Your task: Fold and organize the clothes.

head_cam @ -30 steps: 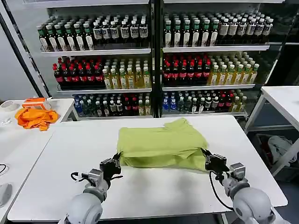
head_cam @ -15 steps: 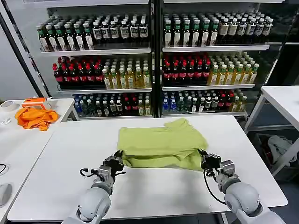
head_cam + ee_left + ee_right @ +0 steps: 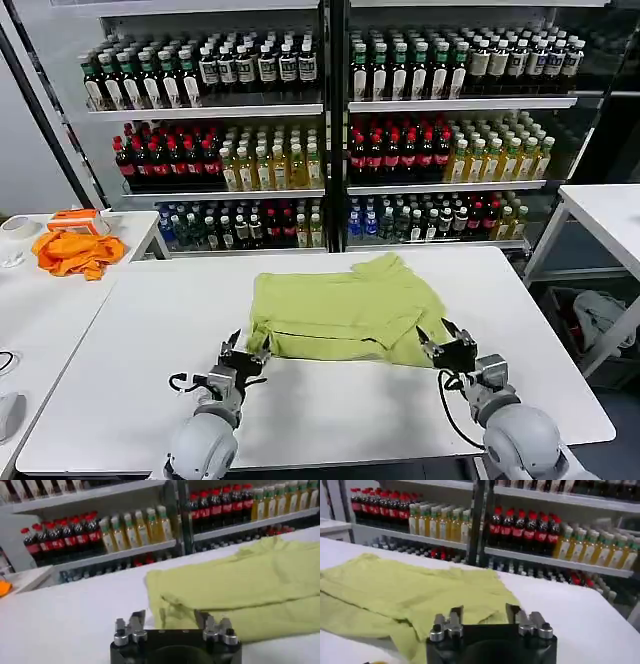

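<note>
Bright even overhead light, soft faint shadows on the white table (image 3: 330, 420), wrist views slightly blurred

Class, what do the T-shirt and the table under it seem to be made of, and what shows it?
T-shirt: soft matte knit fabric, likely cotton; it creases and lies in limp layers. Table: hard, smooth white top, probably laminate or painted board; flat with only a faint sheen.

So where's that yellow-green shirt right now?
In the head view the T-shirt lies folded mid-table, between the open left pincer and open right pincer, before the bottle shelves.
</note>
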